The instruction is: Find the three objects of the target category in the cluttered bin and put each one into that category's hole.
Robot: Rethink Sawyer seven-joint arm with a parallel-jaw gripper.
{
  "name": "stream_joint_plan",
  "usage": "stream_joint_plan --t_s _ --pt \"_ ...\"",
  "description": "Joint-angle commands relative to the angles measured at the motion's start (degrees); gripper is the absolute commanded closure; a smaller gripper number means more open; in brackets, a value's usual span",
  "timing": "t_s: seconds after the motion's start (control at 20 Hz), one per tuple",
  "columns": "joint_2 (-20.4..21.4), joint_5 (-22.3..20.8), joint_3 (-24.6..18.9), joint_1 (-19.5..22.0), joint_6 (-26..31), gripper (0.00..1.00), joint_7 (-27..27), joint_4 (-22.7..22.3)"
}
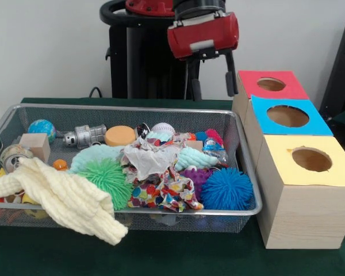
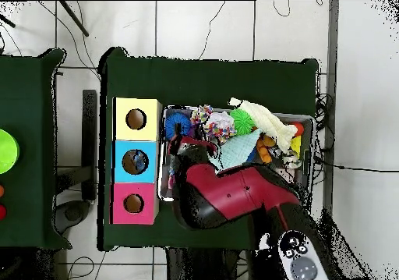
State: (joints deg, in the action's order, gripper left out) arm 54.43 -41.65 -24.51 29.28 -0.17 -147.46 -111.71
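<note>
The tool (image 1: 213, 77) hangs up high in the front view, under the red arm head (image 1: 203, 33). It is above the far edge of the wire bin (image 1: 248, 172), at about 2 o'clock from the middle of the bin. Two dark prongs point down with a gap between them, and nothing is in the gap. So the tool looks open and empty.

The bin sits on the green counter (image 1: 161, 256) and is full of things. A cream knitted cloth (image 1: 63, 198) hangs over the near rim at 7 o'clock. Just beside it lies a green spiky ball (image 1: 108, 178). A blue spiky ball (image 1: 226, 188) lies at 4 o'clock, near a purple one (image 1: 198, 175). A patterned cloth (image 1: 164, 192) is between the green and blue balls. At the far side there is a small globe ball (image 1: 42, 129), a wooden block (image 1: 35, 145), a silver metal part (image 1: 83, 136) and a round orange lid (image 1: 120, 135).

Three boxes stand at 3 o'clock of the bin. The near one has a yellow top (image 1: 310, 167), the middle a blue top (image 1: 287, 118), the far one a red top (image 1: 271, 84). Each top has a round hole.

From overhead, the red arm (image 2: 234, 195) covers the lower part of the bin (image 2: 306, 121). The tool itself is hard to see here. The three boxes (image 2: 136, 160) stand in a row at 9 o'clock of the bin.
</note>
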Motion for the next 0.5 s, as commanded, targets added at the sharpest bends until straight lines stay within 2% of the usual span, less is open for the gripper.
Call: stream_joint_plan --t_s 0.05,0.2,0.5 --pt "-4.77 -7.7 0.62 -5.08 7.19 0.0 8.21 3.77" --pt "-6.01 -8.77 1.77 -6.1 7.05 0.0 7.21 3.76" --pt "-6.94 -10.83 7.93 -9.76 3.87 0.0 3.4 3.55"
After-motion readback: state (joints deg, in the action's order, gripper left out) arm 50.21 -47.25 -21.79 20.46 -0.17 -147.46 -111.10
